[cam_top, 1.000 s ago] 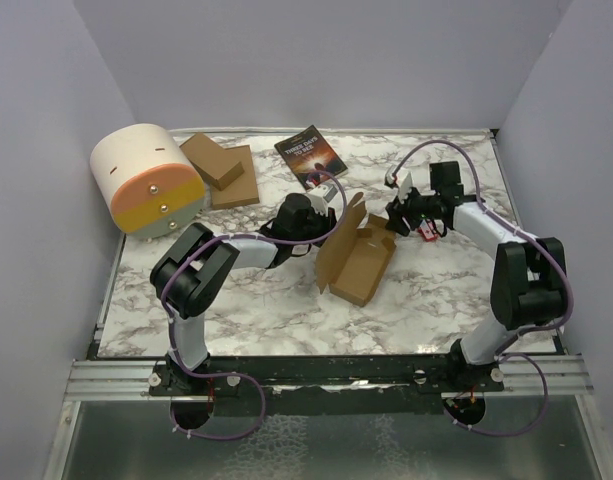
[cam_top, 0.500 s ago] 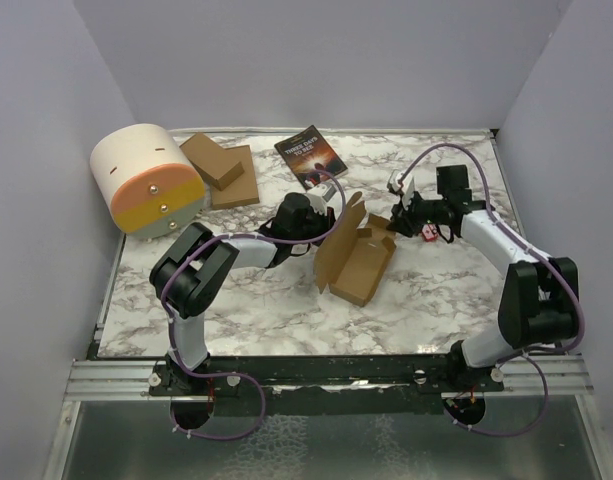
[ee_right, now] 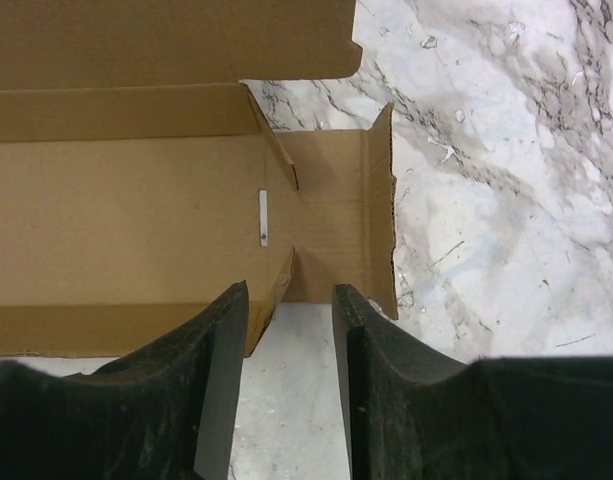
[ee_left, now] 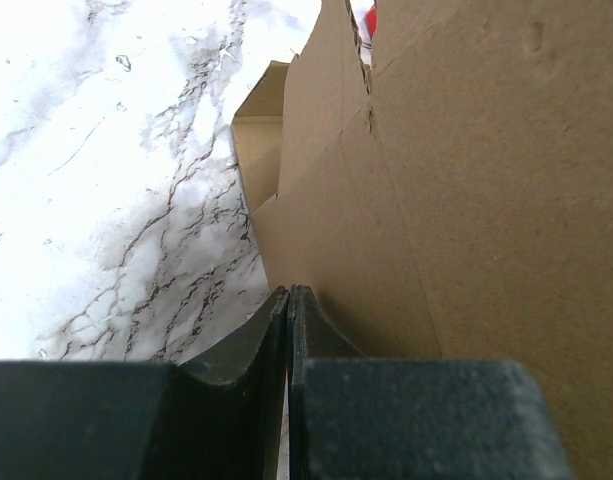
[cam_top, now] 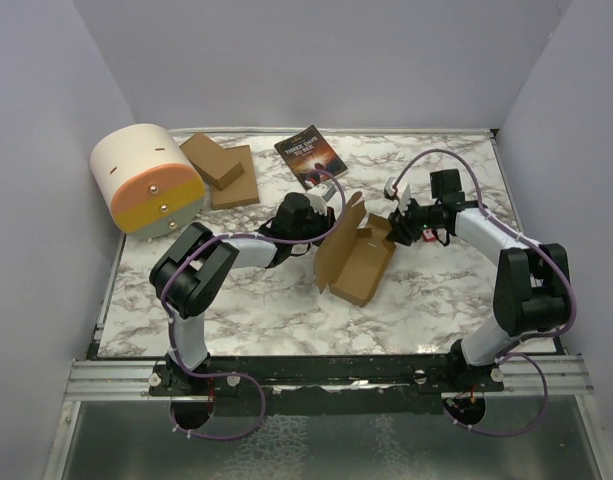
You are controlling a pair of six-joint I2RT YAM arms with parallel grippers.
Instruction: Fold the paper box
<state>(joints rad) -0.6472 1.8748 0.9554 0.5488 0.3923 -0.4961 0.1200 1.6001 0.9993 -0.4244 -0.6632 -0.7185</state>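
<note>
Marble table, top view: box is sitting mid-table, its left panel standing upright. Left gripper is meeting that panel's far end; right gripper is hovering at the box's far right flap. Left wrist: fingers are pinching the panel edge tight. Right wrist: jaws are standing apart, fingers framing a flap corner, contact unclear.

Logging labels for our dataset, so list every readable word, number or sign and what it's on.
book cover: printed title lines, too small to read.
paper box: plain brown, no print in any view.
Nothing else shows legible text.
</note>
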